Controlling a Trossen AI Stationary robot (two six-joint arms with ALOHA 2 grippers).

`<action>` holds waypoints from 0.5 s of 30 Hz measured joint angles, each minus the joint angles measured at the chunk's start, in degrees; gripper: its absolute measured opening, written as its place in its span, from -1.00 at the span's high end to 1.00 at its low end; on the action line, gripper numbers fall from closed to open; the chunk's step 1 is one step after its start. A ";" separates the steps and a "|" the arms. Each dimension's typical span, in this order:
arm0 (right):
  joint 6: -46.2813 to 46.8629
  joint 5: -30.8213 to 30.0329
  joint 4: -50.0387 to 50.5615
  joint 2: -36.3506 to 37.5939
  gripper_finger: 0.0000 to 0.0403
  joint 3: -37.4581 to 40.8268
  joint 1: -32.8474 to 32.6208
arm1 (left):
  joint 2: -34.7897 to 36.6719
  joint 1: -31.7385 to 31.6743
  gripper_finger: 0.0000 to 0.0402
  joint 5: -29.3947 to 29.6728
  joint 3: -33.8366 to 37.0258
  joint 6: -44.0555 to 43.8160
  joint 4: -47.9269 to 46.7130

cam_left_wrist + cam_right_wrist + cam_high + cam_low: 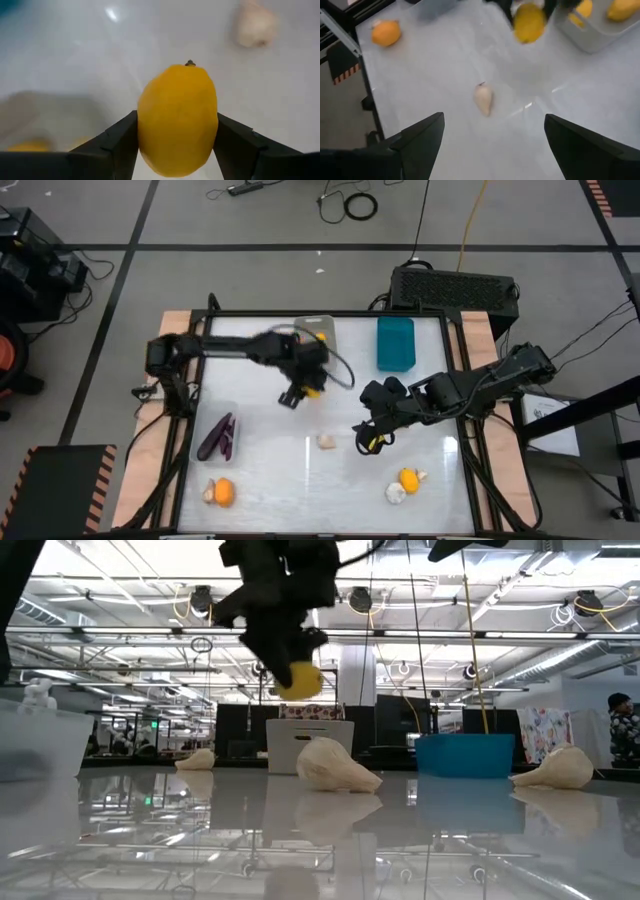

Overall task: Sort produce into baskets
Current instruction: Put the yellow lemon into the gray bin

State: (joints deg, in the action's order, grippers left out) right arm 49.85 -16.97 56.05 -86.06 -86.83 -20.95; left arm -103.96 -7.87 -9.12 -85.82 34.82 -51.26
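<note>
Overhead, I see my left arm stretched across the glossy white table (270, 470), its left gripper (176, 145) clamping a smooth yellow lemon-shaped fruit (177, 120) aloft beside the light grey bin (322, 328), while the right gripper (492, 137) hangs wide open above a cream garlic-like bulb (483, 98).

place: robotics lab in an open industrial hall
ceiling: exposed beams, ducts, strip lights (520, 585)
floor: grey, black tape lines (130, 246), loose cables (350, 202)
rig: white table (300, 480) on a framed stand
background: distant person (622, 730)
</note>
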 joint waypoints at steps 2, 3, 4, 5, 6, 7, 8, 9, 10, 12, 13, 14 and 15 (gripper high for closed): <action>-0.19 -1.16 0.00 0.00 -0.67 0.00 0.02 | 2.06 -2.69 -0.10 0.72 0.00 -0.03 1.33; -0.43 -1.52 -0.04 0.00 -0.67 0.00 0.23 | 3.00 -4.05 -0.10 1.14 0.00 -0.03 2.41; -0.87 -1.79 -0.11 0.00 -0.67 0.00 0.34 | 3.83 -5.61 -0.10 1.43 0.00 -0.01 3.39; -1.03 -2.16 -0.13 0.00 -0.67 0.00 0.41 | 4.34 -7.18 -0.10 1.76 0.00 -0.02 4.08; -1.05 -2.67 -0.20 0.00 -0.67 0.00 0.59 | 4.72 -8.82 -0.10 1.96 0.00 -0.03 4.90; -1.09 -2.73 -0.18 0.00 -0.67 0.00 0.78 | 4.82 -10.43 -0.10 2.04 0.00 -0.06 6.01; -1.12 -2.69 -0.13 0.00 -0.67 0.00 0.89 | 4.81 -12.08 -0.10 2.04 -0.02 -0.07 7.06; -1.12 -2.69 -0.13 0.00 -0.67 0.00 1.11 | 4.73 -13.70 -0.10 2.05 -0.02 -0.32 7.61; -1.12 -2.69 -0.13 0.00 -0.67 0.00 1.14 | 4.65 -15.32 -0.10 2.03 0.01 -1.02 7.98; -1.10 -2.71 -0.16 0.00 -0.67 0.00 1.18 | 4.11 -18.33 -0.10 2.03 0.02 -2.76 10.56; -1.10 -2.73 -0.18 0.00 -0.67 0.00 1.18 | 3.72 -19.74 -0.10 2.00 0.02 -3.65 11.55; -1.12 -2.71 -0.18 0.00 -0.67 0.00 1.14 | 3.28 -21.01 -0.10 1.92 0.02 -5.20 11.92; -1.08 -2.71 -0.18 0.00 -0.67 0.00 1.16 | 2.71 -22.33 -0.10 1.82 0.06 -7.51 12.42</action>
State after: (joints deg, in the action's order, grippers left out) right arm 48.77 -19.68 55.88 -86.06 -86.83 -19.79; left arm -101.24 -30.20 -7.30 -85.77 27.31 -38.84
